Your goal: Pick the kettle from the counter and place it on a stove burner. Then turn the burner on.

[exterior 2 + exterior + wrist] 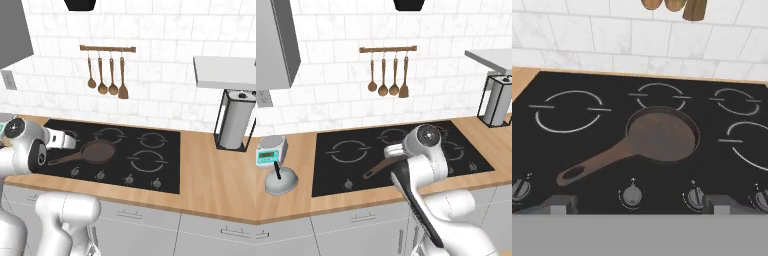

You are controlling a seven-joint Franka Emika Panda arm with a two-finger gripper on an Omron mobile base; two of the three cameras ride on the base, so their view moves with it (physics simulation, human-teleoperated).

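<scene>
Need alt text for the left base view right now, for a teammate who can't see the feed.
A silver kettle sits on the wooden counter left of the black cooktop, in front of a small scale. The white robot arm rises at lower right, over a brown pan on the cooktop. Wooden utensils hang on the tiled wall.

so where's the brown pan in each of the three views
left base view: the brown pan sits at the middle of the black cooktop, its bowl mostly hidden behind the arm, handle pointing lower left.
right base view: the pan is left of centre on the cooktop.
hand view: the pan is at the centre.
shared landmark: the hanging wooden utensils on the tiled wall behind the cooktop.
</scene>
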